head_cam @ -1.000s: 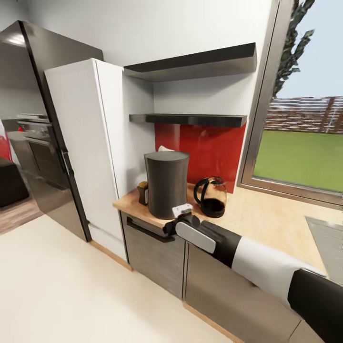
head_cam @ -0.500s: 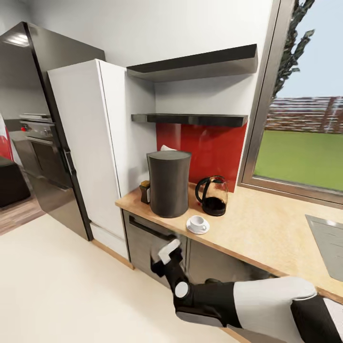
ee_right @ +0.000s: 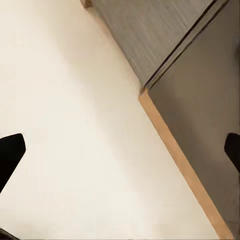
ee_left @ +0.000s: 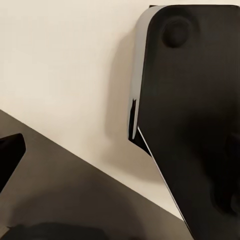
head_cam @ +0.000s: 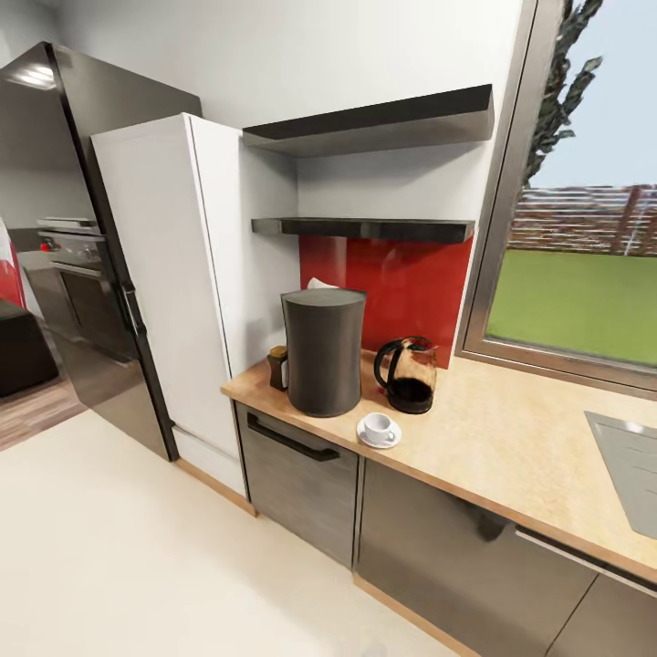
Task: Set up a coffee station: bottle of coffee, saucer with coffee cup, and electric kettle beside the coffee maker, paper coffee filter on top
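The dark grey coffee maker [head_cam: 323,352] stands on the wooden countertop [head_cam: 511,438] near its left end. A white paper filter [head_cam: 317,285] peeks over its top rim at the back. The small brown bottle of coffee [head_cam: 276,368] stands close against its left side. To its right sits the glass electric kettle [head_cam: 407,375]. In front of the two rests a white coffee cup [head_cam: 379,426] on a saucer [head_cam: 363,436]. My right gripper [ee_right: 120,155] hangs open over the floor beside the cabinet base. My left gripper [ee_left: 120,155] is open too, with nothing held, beside a dark part of my body.
Two dark wall shelves [head_cam: 365,228] hang above the counter. A white tall cabinet [head_cam: 173,283] and a dark fridge [head_cam: 82,228] stand to the left. Grey cabinet fronts [head_cam: 301,474] run below the counter, a window [head_cam: 584,274] on the right, beige floor [head_cam: 137,566] in front.
My right arm has left the countertop, dropped down past the cabinet fronts and gone out of the head view. The cup on its saucer stays on the counter.
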{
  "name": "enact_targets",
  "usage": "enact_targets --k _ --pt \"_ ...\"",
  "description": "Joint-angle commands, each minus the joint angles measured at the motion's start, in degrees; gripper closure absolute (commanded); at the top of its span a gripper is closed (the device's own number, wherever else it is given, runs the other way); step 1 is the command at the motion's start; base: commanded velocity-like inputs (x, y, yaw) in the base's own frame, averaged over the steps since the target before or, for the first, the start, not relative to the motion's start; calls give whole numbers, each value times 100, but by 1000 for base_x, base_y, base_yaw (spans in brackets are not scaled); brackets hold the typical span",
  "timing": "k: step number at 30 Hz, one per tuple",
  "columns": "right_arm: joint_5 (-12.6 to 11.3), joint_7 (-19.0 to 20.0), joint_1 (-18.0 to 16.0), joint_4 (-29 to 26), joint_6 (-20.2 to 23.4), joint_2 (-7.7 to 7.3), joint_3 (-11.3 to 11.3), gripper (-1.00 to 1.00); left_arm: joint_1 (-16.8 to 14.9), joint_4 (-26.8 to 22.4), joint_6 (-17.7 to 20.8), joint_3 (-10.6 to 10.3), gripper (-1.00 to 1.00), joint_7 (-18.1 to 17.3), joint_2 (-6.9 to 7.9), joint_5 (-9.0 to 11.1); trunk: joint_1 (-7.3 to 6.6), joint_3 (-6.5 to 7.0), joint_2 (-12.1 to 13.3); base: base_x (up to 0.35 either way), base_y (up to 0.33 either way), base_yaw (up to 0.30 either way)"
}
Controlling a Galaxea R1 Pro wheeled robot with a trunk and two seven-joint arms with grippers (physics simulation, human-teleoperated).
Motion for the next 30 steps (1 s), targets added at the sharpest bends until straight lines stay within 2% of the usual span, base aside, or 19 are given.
enact_targets --k 1,2,3,4,5,6,9,10,11,12,14,17,19,24,26,27,30 --pt "-133 -20 118 104 -55 -19 35 -100 2 -9 -9 46 -100 -28 -1 -43 3 -9 -10 0 0 0" --pt "-309 -16 221 219 -56 -30 33 -100 2 -9 -9 44 -100 -28 0 -43 3 -9 -10 0 0 0" --pt "-611 -9 312 333 -57 -37 33 -100 2 -9 -9 40 -100 -29 3 -43 3 -9 -10 0 0 0" --pt "-1009 30 394 437 -57 -42 32 -100 2 -9 -9 37 -100 -29 4 -43 3 -9 -10 0 0 0" --pt "-1668 241 488 591 -57 -46 33 -100 2 -9 -9 34 -100 -29 6 -45 3 -9 -10 0 0 0" --pt "-2100 520 529 731 -56 -54 33 -100 2 -9 -13 33 -100 -29 6 -44 3 -9 -10 0 0 0" --pt "-3175 1898 656 1531 -49 -153 34 -100 2 -9 -16 28 -100 -32 7 -46 3 -9 -10 0 0 0" --pt "-3610 2740 719 2133 -37 -176 30 -100 2 -9 -18 25 -100 -35 6 -45 3 -9 -10 0 0 0" --pt "-3831 3177 746 2445 -32 -181 28 -100 2 -9 -18 25 -100 -36 5 -46 3 -9 -10 0 0 0" --pt "-4194 3856 790 2825 -21 -197 26 -100 1 -9 -18 25 -100 -37 6 -45 3 -9 -10 0 0 0" --pt "-4432 4295 862 2995 -14 -204 26 -100 -1 -14 -18 25 -100 -37 2 -44 3 -9 -10 0 0 0" --pt "-4579 4571 968 3098 12 -218 22 -100 -3 -17 -18 28 -100 -38 -1 -43 3 -9 -10 0 0 0" --pt "-4604 4621 1028 3114 86 -272 19 -100 -5 -18 -18 30 -100 -38 2 -43 3 -9 -10 0 0 0" --pt "-4697 4654 1075 3123 704 -343 9 -100 -2 -18 -73 36 -100 -30 7 -43 3 -9 -10 0 0 0" --pt "-4922 4666 1082 3121 881 -347 8 -100 -1 -12 -155 42 -100 -29 7 -47 3 -9 -10 0 0 0" --pt "-5146 4775 1086 3119 956 -349 8 -100 -2 -10 -187 47 -100 -29 7 -50 3 -9 -10 0 0 0" --pt "-5260 5069 1099 3122 993 -341 9 -100 -1 -9 -200 70 -100 -23 7 -38 3 -9 -10 0 0 0"
